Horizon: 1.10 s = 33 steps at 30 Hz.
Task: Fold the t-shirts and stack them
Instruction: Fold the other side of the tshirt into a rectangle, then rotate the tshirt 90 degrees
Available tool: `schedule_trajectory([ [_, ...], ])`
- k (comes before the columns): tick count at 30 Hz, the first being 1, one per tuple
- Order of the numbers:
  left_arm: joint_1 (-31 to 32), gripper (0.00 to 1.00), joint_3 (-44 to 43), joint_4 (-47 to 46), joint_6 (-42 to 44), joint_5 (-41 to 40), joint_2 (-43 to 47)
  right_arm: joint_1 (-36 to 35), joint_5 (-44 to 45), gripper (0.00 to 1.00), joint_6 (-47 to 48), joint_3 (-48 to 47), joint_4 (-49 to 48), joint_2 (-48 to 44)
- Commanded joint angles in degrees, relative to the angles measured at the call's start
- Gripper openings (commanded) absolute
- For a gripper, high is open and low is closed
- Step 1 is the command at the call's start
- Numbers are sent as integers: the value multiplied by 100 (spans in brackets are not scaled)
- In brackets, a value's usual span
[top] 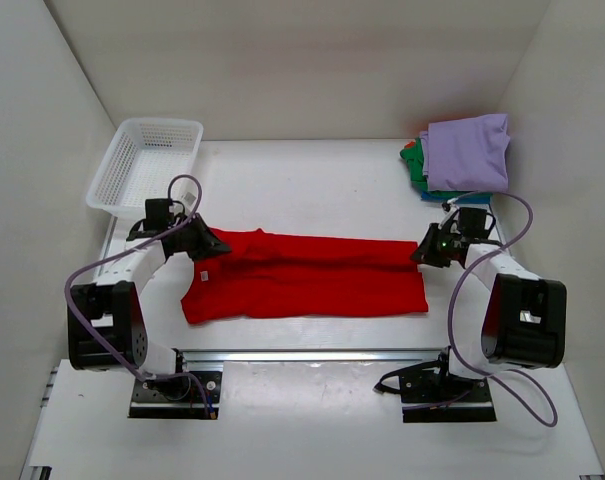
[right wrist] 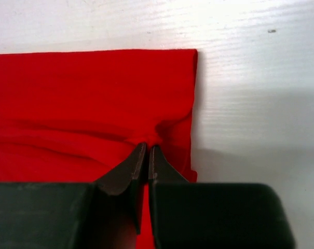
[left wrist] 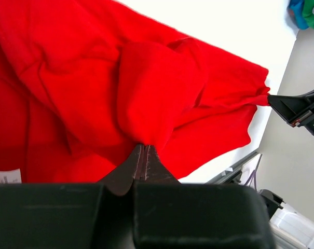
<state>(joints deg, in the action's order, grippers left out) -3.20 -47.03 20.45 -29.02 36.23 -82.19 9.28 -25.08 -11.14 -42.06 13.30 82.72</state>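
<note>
A bright red t-shirt lies stretched across the table, folded lengthwise. My left gripper is shut on its left end, where cloth bunches at the tips. My right gripper is shut on the shirt's right edge; the shirt spreads beyond the tips. The right gripper also shows in the left wrist view. A stack of folded shirts sits at the back right: lavender on top, green and teal beneath.
A white plastic mesh basket stands at the back left. White walls enclose the table on three sides. A metal rail runs along the near edge by the arm bases.
</note>
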Motion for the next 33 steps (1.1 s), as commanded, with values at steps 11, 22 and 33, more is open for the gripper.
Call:
schedule_trajectory([
  [11,-163,30,1406,-682,-815,-818,1845,154,240,27,-55,515,348,-1336],
  [22,739,45,1266,-270,-1010,-1759,2140,-295,-304,24,471,-608,313,-242],
  [33,1727,47,1048,-472,-1107,-1979,-206,-664,-69,2,130,-1181,435,1378],
])
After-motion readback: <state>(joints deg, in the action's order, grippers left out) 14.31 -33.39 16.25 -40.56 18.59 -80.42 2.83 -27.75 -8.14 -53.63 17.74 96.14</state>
